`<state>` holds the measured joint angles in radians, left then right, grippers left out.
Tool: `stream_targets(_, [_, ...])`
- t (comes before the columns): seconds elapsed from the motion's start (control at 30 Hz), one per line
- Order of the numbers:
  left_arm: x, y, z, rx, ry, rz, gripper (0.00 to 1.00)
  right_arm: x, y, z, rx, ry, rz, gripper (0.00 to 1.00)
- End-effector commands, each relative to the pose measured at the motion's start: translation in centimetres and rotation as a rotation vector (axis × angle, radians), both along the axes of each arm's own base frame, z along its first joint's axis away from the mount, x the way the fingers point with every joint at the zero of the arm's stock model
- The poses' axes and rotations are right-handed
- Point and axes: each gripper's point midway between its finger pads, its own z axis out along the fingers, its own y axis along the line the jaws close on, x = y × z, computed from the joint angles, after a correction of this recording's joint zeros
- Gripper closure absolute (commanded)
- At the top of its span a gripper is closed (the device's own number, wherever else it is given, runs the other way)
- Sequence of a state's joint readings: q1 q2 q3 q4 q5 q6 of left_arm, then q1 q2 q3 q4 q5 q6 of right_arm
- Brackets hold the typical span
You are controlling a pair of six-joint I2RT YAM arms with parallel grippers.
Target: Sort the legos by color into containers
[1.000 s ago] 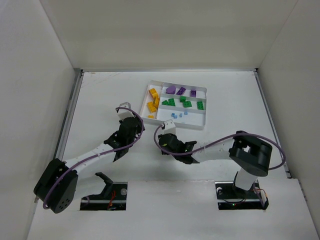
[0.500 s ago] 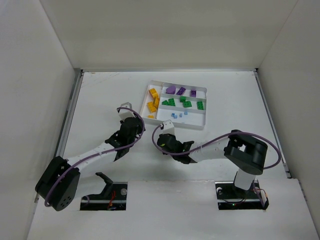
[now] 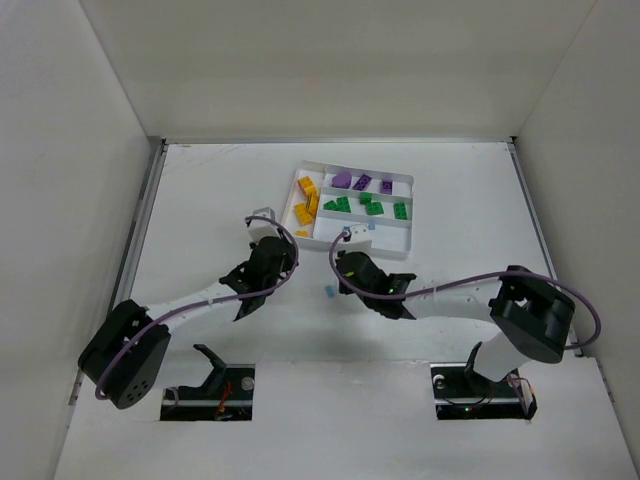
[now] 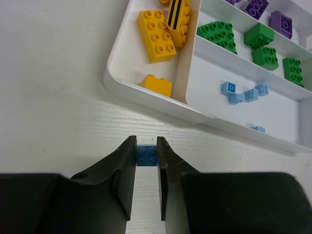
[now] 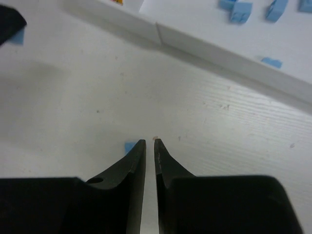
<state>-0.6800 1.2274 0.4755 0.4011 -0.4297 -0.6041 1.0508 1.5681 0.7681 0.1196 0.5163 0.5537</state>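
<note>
- The white tabletop (image 3: 200, 210) shows a faint wood grain.
- A white compartment tray (image 4: 141, 95) lies flat on it.
- One pale blue brick (image 3: 328, 291) lies loose on the tabletop on the tray's near side, clear of its wall.
- A darker blue brick (image 4: 146, 155) sits between the left jaws, just off the tray's near wall; whether it touches the tabletop is unclear.

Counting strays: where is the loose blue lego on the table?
In the top view the loose blue lego lies on the table on the arms' side of the tray; the right wrist view shows it just left of the right hand.
</note>
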Motion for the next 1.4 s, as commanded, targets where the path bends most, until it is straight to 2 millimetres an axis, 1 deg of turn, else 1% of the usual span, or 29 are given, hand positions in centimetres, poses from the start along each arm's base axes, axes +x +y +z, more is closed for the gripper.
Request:
stream_targets(0.0, [1.4,-2.1,3.3,-0.059,-0.08,-0.021,0.83,1.3,-1.1,1.6,0.052,-0.024,-0.05,0.81])
stream_targets(0.03, [1.4,-2.3,3.5,-0.06,-0.084,-0.028,0.83,1.5,-1.1,1.8,0.062,-0.02,-0.049,0.79])
stream_targets(0.1, [1.4,-2.7,3.7,-0.06,-0.089,-0.036,0.83,1.5,-0.6,1.8,0.06,-0.016,-0.028,0.68])
stream_targets(0.13, [1.4,-2.8,3.8,-0.061,-0.09,-0.037,0.83,1.3,-0.3,1.6,0.049,-0.016,-0.009,0.62])
stream_targets(0.17, [1.5,-2.8,3.8,-0.063,-0.09,-0.035,0.83,0.6,0.5,1.2,0.036,-0.009,0.019,0.58])
stream_targets(0.27, [1.5,-2.4,3.9,-0.064,-0.093,-0.03,0.83,-1.1,1.8,-0.9,-0.014,0.02,0.074,0.53])
stream_targets(0.33, [1.4,-2.2,3.7,-0.061,-0.091,-0.027,0.83,-1.8,2.3,-2.3,-0.049,0.037,0.099,0.52])
stream_targets(0.43, [1.3,-2.0,3.4,-0.056,-0.082,-0.023,0.83,-2.8,3.2,-3.0,-0.065,0.045,0.128,0.52])
stream_targets(0.5, [1.2,-1.9,3.2,-0.057,-0.08,-0.022,0.83,-3.0,3.7,-3.3,-0.076,0.042,0.142,0.51])
stream_targets(0.6, [1.2,-1.9,3.0,-0.054,-0.073,-0.021,0.83,-2.9,3.6,-3.8,-0.1,0.041,0.134,0.53])
stream_targets(0.7, [1.0,-1.5,3.2,-0.055,-0.082,-0.017,0.83,-2.7,3.2,-4.2,-0.127,0.042,0.112,0.62])
stream_targets(0.83, [1.0,-1.1,3.2,-0.055,-0.083,-0.009,0.83,-2.3,2.0,-4.7,-0.183,0.025,0.067,0.74])
stream_targets(0.97, [1.0,-0.7,3.3,-0.058,-0.085,-0.001,0.83,-2.4,1.9,-4.9,-0.205,0.014,0.066,0.8])
stream_targets(1.07, [1.1,-0.8,3.3,-0.054,-0.084,-0.004,0.83,-2.3,1.7,-4.1,-0.182,-0.002,0.045,0.82])
stream_targets(1.1, [1.1,-0.8,3.3,-0.053,-0.084,-0.006,0.83,-2.4,1.7,-3.5,-0.164,-0.012,0.04,0.82])
stream_targets(1.23, [1.2,-1.1,3.1,-0.052,-0.078,-0.009,0.83,-2.2,1.9,-0.2,-0.073,-0.062,0.037,0.82])
stream_targets(1.3, [1.2,-1.3,3.2,-0.051,-0.081,-0.015,0.83,-2.1,2.0,0.9,-0.03,-0.064,0.043,0.82])
stream_targets(1.37, [1.1,-1.5,3.3,-0.058,-0.083,-0.018,0.83,-1.4,1.6,1.7,-0.002,-0.069,0.034,0.82])
